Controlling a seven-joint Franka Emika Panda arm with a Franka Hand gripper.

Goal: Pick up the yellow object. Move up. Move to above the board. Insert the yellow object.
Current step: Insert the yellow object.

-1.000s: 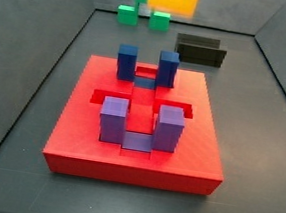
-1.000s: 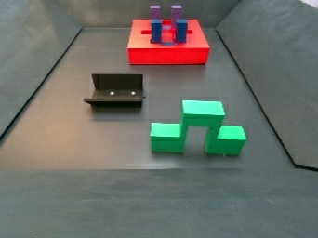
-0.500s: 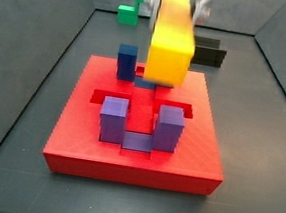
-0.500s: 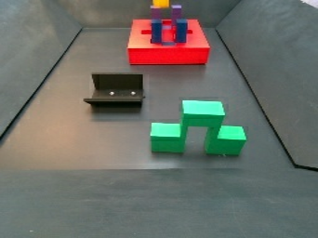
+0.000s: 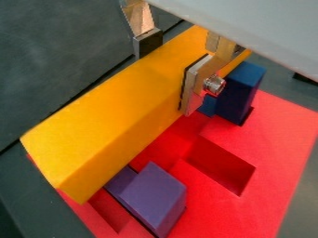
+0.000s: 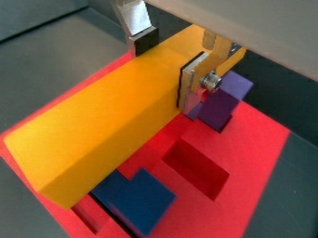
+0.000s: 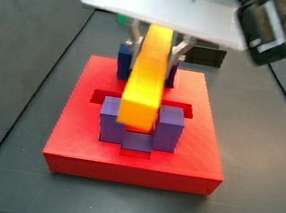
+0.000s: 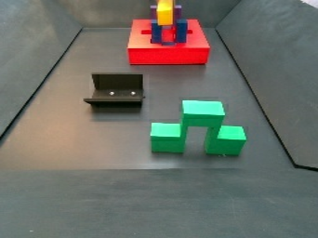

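Observation:
My gripper (image 7: 160,40) is shut on the yellow object (image 7: 147,79), a long yellow-orange bar. The silver fingers clamp its two long sides in both wrist views (image 5: 174,63) (image 6: 168,60). The bar hangs over the middle of the red board (image 7: 131,157), lengthwise along the gap between the purple posts (image 7: 170,128) and the blue posts (image 7: 126,56). Its underside is about level with the post tops; I cannot tell whether it touches them. In a side view the bar's end (image 8: 165,13) shows above the board (image 8: 168,53). A purple post (image 5: 149,197) and a blue post (image 5: 243,88) stand close beside the bar.
The dark fixture (image 8: 115,90) stands on the grey floor in front of the board; it also shows behind my gripper (image 7: 210,58). A green stepped block (image 8: 199,128) sits nearer the front. Grey walls enclose the floor on the sides.
My gripper has come down and forward over the board with the bar. The bar now lies low along the gap between the posts, where before it was higher and farther back.

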